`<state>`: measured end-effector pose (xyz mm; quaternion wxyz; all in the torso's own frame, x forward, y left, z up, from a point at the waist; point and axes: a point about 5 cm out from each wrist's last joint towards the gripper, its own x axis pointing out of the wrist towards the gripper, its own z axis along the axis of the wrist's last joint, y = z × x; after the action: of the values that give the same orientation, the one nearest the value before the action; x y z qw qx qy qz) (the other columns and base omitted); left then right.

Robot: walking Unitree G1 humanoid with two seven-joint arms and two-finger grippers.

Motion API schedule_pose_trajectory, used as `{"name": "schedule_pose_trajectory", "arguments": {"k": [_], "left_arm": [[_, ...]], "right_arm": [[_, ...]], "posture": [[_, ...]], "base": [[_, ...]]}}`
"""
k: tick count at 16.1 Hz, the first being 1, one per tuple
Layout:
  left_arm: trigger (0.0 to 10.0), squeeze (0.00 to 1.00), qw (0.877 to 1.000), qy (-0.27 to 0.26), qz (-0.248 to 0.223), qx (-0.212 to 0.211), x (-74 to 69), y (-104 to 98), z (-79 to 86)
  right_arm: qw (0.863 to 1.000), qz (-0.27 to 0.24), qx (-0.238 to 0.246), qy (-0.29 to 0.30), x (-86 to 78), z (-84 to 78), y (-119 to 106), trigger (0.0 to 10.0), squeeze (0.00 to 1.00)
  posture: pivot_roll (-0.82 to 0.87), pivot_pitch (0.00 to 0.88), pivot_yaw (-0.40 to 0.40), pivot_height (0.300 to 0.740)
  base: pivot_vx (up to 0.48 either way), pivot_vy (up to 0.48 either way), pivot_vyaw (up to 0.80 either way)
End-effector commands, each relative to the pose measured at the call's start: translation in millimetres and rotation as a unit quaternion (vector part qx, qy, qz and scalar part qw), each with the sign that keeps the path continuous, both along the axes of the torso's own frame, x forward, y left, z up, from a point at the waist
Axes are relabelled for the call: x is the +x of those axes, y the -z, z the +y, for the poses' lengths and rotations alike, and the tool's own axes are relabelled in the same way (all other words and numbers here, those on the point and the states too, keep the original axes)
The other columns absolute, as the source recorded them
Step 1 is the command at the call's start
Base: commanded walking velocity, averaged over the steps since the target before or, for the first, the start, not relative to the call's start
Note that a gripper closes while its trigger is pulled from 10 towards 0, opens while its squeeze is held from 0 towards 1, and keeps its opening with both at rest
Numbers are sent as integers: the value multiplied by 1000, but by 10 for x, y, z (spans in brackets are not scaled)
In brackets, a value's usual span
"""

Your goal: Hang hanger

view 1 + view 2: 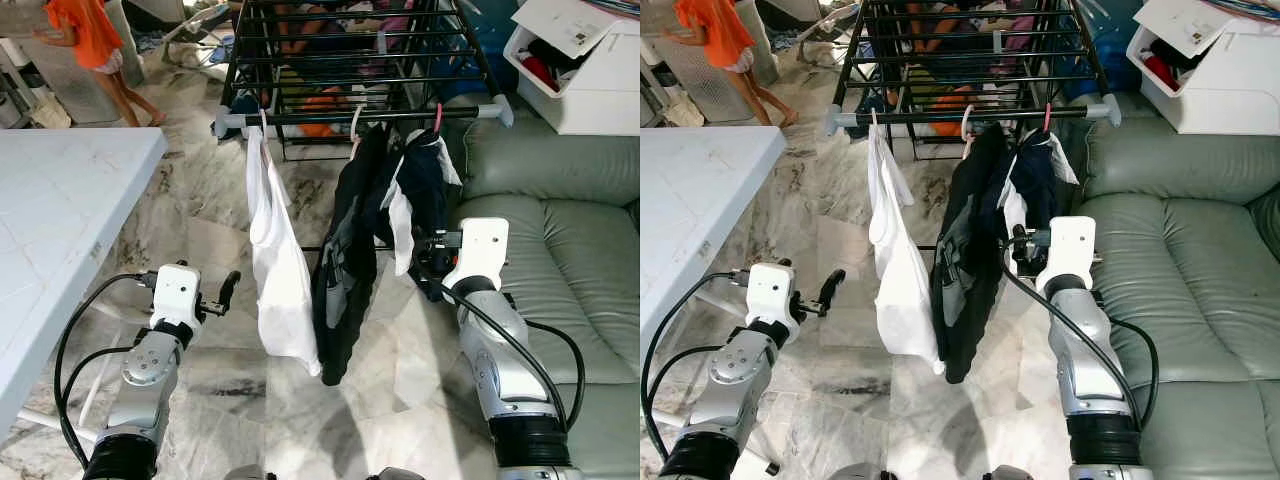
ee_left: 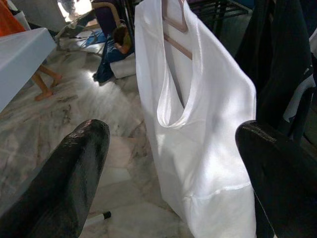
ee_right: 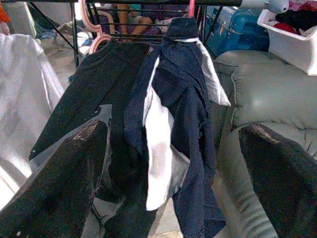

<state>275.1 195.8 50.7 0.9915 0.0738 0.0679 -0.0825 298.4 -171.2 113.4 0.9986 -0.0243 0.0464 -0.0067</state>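
Drying rack [image 1: 360, 60]: black frame, upper centre of the left eye view, with a grey-capped front rail [image 1: 365, 117] across it.
White garment [image 1: 278, 270]: hung on a pale hanger [image 2: 174, 30] at the left part of the rail, reaching down to centre frame.
Black garment [image 1: 345, 260]: hung on a pink hanger [image 3: 94, 34] at mid rail, touching the white garment's right edge.
Navy garment [image 3: 183, 129]: with white lining, hung from a red hook [image 1: 437, 115] at the right of the rail.
Left gripper [image 1: 228, 292]: lower left of frame, fingers [image 2: 74, 183] spread wide, holding nothing; just left of the white garment, apart from it.
Right gripper [image 1: 428, 262]: right of centre, fingers [image 3: 282, 188] spread wide, empty; just beside the lower part of the navy garment, contact not determinable.
Sofa [image 1: 560, 250]: grey-green, right side of frame.
Table [image 1: 60, 220]: white, left side.
Person [image 1: 95, 50]: orange top, upper left corner.
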Motion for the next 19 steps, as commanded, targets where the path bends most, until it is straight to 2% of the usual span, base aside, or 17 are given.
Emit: {"name": "schedule_pose_trajectory", "arguments": {"k": [1,6,7,8,11,13,14,16,19], "left_arm": [[10000,0,996,0,-43,-78,823,-704,-225],[10000,0,996,0,-43,-78,823,-704,-225],[10000,0,996,14,-48,-68,779,-673,-261],[10000,0,996,31,-43,-66,692,-583,-307],[10000,0,997,26,-47,-47,690,-584,-303],[10000,0,998,21,-29,-47,736,-540,-305],[10000,0,998,20,-35,-53,728,-552,-316],[10000,0,997,6,-45,-57,689,-539,-287],[10000,0,998,-7,-22,-55,636,-385,-213]], "right_arm": [[997,-68,-13,41,574,-135,-389,10000,0],[997,-68,-13,41,574,-135,-389,10000,0],[998,-55,-8,27,426,-138,-221,10000,0],[999,-26,-26,10,242,-129,-22,10000,0],[1000,-15,-22,14,240,-127,-4,10000,0],[999,-32,-26,18,287,-140,14,10000,0],[999,-32,-31,12,273,-137,18,10000,0],[998,-26,-50,-1,220,-149,52,10000,0],[996,-25,-84,-10,148,-246,120,10000,0]], "posture": [[-115,0,84,740],[-115,0,84,740],[-132,0,70,740],[-130,0,67,740],[-128,0,65,740],[-127,0,62,740],[-127,0,62,740],[-125,0,57,740],[-145,0,52,740]], "base": [[0,0,0],[0,0,0],[0,0,0],[0,0,0],[0,0,0],[0,0,0],[0,0,0],[0,0,0],[0,0,0]]}}
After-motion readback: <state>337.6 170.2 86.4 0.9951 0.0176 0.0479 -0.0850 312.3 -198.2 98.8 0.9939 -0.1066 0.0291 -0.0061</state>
